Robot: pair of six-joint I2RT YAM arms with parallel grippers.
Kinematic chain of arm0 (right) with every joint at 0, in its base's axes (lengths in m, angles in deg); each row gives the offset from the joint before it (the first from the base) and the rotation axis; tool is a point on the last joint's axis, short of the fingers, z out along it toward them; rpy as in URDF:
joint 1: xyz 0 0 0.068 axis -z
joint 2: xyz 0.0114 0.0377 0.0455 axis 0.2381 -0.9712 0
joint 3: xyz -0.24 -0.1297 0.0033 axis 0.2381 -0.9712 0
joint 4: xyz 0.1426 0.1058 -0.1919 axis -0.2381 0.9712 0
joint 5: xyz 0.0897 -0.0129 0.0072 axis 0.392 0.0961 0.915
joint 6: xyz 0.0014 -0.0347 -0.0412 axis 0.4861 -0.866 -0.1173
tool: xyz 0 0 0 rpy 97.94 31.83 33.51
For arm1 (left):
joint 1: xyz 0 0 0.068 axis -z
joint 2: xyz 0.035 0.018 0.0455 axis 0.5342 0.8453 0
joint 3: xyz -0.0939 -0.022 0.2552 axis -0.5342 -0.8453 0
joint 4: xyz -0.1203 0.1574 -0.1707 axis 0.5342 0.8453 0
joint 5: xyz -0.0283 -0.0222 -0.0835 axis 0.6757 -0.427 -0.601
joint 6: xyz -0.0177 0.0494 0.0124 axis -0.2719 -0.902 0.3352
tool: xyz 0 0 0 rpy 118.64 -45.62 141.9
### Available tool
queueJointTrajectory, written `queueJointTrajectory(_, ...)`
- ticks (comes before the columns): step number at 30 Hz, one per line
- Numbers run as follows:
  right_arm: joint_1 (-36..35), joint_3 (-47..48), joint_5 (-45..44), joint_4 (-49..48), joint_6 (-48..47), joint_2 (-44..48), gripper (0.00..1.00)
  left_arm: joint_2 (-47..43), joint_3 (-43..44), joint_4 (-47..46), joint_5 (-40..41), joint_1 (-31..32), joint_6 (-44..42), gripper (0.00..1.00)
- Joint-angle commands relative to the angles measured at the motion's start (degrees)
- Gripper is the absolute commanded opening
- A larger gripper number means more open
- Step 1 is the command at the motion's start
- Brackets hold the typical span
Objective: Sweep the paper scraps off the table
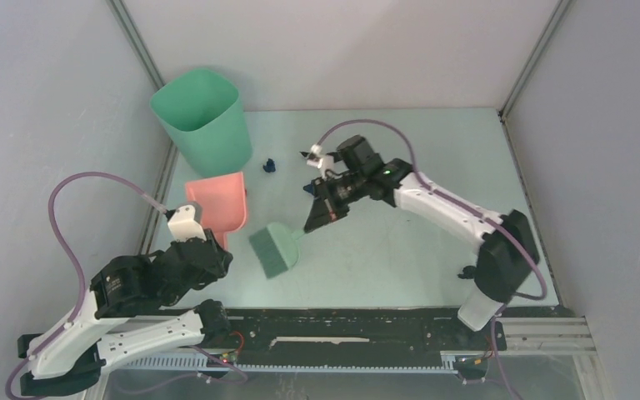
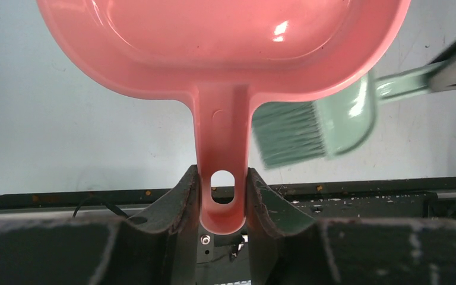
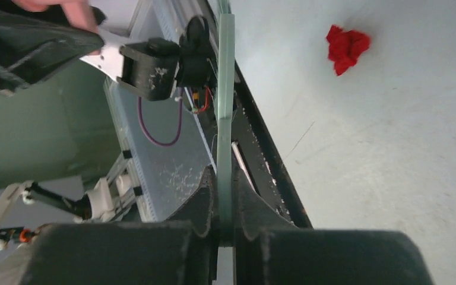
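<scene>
My right gripper (image 3: 224, 202) clamps the brush (image 1: 275, 250); my left gripper (image 2: 224, 193) clamps the dustpan (image 2: 225, 53) handle. Risk: a hard stroke flicks the red scrap (image 3: 347, 47) on the table past the dustpan.

The dustpan (image 2: 225, 53) is smooth pink plastic, glossy enough to throw bright highlights. Beside its handle, the brush (image 2: 338, 113) has a shiny pale-green plastic back and fine matt bristles. Under the dustpan, the tabletop (image 2: 65, 119) is matt and faintly scuffed. On the dustpan's handle, the pads (image 2: 181, 199) of the left hand (image 2: 222, 173) look dark, rubbery and worn. A red paper scrap (image 3: 346, 47) is crumpled and dull.
</scene>
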Motion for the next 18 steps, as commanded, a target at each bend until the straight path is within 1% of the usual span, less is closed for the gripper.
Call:
queueJointTrajectory(1,-3.2,4.4,3.8,3.5,-0.4,-8.8,0.00,-0.7,1.6,-0.7,-0.7,0.2,0.1,0.00)
queueJointTrajectory(2,-3.9,5.7,3.5,4.0,0.3,-10.6,0.00,-0.8,1.3,-0.8,-0.9,0.2,0.5,0.00)
queueJointTrajectory(6,-5.2,10.9,-2.8,8.2,0.4,-17.3,0.00,-0.3,0.7,-1.2,-2.0,0.2,0.6,0.00)
queueJointTrajectory(9,-4.9,13.0,-7.0,9.8,0.0,-19.5,0.00,0.7,1.3,-1.2,-2.6,0.2,0.1,0.00)
queueJointTrajectory(11,-4.5,12.8,-11.6,10.1,-1.9,-18.3,0.00,1.2,1.5,-1.2,-2.8,0.2,-0.3,0.00)
queueJointTrajectory(14,-3.2,10.5,-22.1,11.2,-3.8,-14.9,0.00,1.1,1.0,-2.7,-3.2,0.2,-1.6,0.00)
queueJointTrajectory(16,-1.7,7.4,-26.4,11.6,-4.6,-12.0,0.00,0.9,1.0,-3.3,-3.0,0.2,-2.5,0.00)
queueJointTrajectory(18,0.8,4.1,-28.7,10.9,-5.2,-8.4,0.00,1.2,1.5,-3.4,-2.7,0.2,-3.2,0.00)
